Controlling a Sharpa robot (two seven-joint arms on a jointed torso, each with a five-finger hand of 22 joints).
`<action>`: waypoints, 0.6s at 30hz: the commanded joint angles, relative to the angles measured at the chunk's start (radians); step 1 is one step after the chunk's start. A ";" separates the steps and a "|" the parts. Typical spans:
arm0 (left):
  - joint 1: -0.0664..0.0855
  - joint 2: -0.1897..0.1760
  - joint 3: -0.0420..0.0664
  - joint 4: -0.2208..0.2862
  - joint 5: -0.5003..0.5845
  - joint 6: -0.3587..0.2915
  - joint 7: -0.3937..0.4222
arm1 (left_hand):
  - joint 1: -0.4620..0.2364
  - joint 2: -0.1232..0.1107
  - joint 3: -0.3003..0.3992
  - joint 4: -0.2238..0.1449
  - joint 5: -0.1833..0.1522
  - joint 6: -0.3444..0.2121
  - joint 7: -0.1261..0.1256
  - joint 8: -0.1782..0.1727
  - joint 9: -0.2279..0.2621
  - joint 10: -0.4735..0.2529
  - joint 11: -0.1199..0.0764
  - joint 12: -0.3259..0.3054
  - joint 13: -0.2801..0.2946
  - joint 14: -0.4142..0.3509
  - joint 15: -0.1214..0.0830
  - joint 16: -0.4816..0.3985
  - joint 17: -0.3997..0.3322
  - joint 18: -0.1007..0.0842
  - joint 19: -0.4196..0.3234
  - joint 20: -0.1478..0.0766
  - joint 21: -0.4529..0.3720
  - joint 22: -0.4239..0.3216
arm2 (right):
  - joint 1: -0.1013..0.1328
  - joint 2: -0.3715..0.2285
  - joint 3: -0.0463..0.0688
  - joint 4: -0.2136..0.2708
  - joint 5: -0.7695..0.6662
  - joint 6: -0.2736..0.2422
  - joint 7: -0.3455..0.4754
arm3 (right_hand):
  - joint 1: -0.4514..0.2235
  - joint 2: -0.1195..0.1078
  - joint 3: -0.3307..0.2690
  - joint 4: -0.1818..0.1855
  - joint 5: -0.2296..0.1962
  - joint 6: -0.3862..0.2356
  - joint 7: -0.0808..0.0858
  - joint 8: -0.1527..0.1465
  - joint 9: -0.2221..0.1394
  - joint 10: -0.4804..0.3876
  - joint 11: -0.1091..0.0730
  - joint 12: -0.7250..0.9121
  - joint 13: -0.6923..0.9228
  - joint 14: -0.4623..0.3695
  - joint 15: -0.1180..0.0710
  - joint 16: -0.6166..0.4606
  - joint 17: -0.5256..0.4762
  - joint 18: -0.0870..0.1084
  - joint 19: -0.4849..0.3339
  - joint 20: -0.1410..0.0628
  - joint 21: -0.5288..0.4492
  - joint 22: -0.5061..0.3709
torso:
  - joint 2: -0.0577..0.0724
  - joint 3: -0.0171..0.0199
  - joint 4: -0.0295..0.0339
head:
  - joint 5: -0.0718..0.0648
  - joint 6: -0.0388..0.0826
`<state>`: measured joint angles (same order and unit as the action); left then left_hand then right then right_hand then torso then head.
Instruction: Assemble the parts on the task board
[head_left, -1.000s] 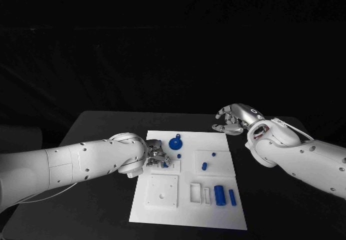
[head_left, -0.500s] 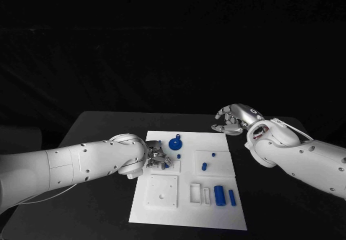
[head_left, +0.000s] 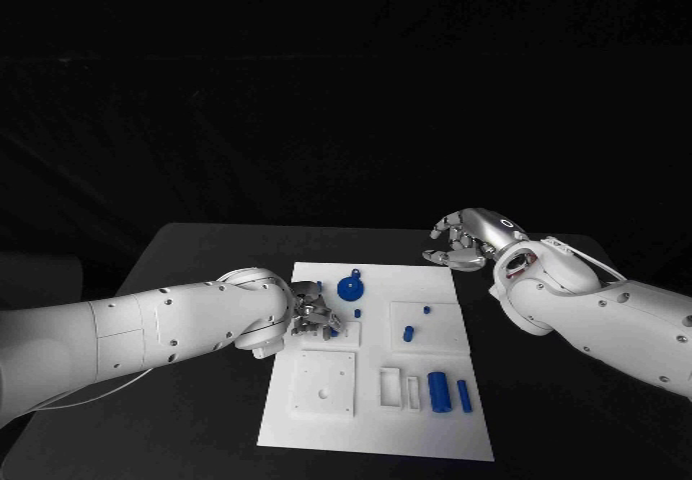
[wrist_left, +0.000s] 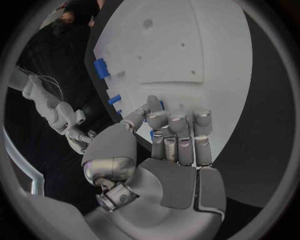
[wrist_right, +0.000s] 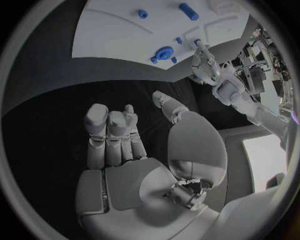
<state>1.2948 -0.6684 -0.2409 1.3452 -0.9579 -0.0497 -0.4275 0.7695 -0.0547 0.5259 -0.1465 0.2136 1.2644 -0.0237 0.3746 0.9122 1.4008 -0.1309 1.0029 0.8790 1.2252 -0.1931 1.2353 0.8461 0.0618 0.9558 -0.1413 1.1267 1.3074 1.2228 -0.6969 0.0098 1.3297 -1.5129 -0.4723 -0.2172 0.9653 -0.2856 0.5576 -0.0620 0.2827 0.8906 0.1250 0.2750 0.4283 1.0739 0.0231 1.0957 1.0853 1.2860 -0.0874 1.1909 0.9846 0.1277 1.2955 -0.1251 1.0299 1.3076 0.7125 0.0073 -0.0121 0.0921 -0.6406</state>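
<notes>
While the white board (head_left: 378, 400) is lying flat in the middle of the black table (head_left: 188, 260), I'm seeing my left hand (head_left: 315, 317) working over the board's left edge, fingers curled down above the plate. A sliver of blue (wrist_left: 153, 134) is peeking out under those fingers in the left wrist view, but I cannot tell if they're actually pinching it. My right hand (head_left: 464, 238) is hovering just past the board's far right corner, over bare table, fingers curled in, carrying nothing. On the board: a round blue gear (head_left: 352, 289) near the far edge, two small blue pegs (head_left: 408, 333) right of center, two blue cylinders (head_left: 438, 391) lying toward the near right corner.
</notes>
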 joint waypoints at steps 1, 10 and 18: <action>0.000 -0.005 0.001 0.004 0.003 -0.003 0.010 | -0.001 -0.020 0.000 0.011 -0.009 -0.003 -0.003 -0.004 0.002 0.003 -0.002 0.004 -0.002 -0.001 0.002 0.006 -0.002 0.020 -0.007 -0.130 0.003 0.006 | 0.000 -0.001 0.000 0.000 -0.004 0.008 0.004 | 0.005 -0.001 -0.002 0.007 0.006 -0.005 0.011 0.007 0.002 -0.003 -0.001 0.007 -0.001 0.007 -0.001 -0.006 0.001 0.134 0.000 -0.005 -0.003 0.004 | 0.000 -0.0003 -0.0005 | -0.001 0.000; 0.000 -0.023 0.002 0.017 0.009 -0.012 0.016 | -0.010 -0.158 0.046 0.147 -0.159 -0.007 -0.002 -0.009 0.005 0.001 -0.001 0.003 -0.015 -0.006 -0.002 0.006 -0.008 0.026 -0.008 -0.131 0.000 0.001 | 0.000 -0.002 0.001 -0.002 -0.004 0.005 0.005 | 0.004 -0.002 -0.003 0.009 0.006 -0.005 0.011 0.006 0.002 -0.003 -0.001 0.007 -0.002 0.007 -0.001 -0.007 0.001 0.134 0.000 -0.005 -0.003 0.004 | 0.000 -0.0006 -0.0001 | -0.003 0.001; 0.004 -0.046 0.032 0.032 0.052 -0.017 0.023 | 0.004 -0.205 0.061 0.201 -0.163 -0.014 -0.001 -0.009 0.012 0.000 0.001 0.003 -0.017 -0.010 -0.003 0.007 -0.008 0.027 -0.008 -0.130 0.003 0.000 | 0.000 -0.003 0.001 -0.006 -0.004 0.004 0.006 | 0.003 -0.002 -0.005 0.010 0.007 -0.006 0.011 0.006 0.001 -0.003 -0.001 0.007 -0.002 0.007 -0.001 -0.007 0.001 0.134 0.000 -0.005 -0.004 0.005 | -0.001 -0.0005 0.0008 | -0.003 0.003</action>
<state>1.2954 -0.7157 -0.2149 1.3756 -0.9446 -0.0550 -0.4231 0.7777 -0.2520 0.5866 0.0499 0.0532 1.2571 -0.0234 0.3710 0.9230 1.4006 -0.1308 1.0029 0.8622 1.2219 -0.1963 1.2398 0.8387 0.0780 0.9522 -0.1377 1.1266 1.3073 1.2227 -0.6993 0.0099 1.3237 -1.5127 -0.4728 -0.2170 0.9652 -0.2856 0.5520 -0.0564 0.2827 0.8895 0.1256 0.2750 0.4281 1.0739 0.0231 1.0996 1.0844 1.2860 -0.0875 1.1909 0.9844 0.1277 1.2968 -0.1232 1.0299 1.3075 0.7124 0.0062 -0.0118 0.0886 -0.6384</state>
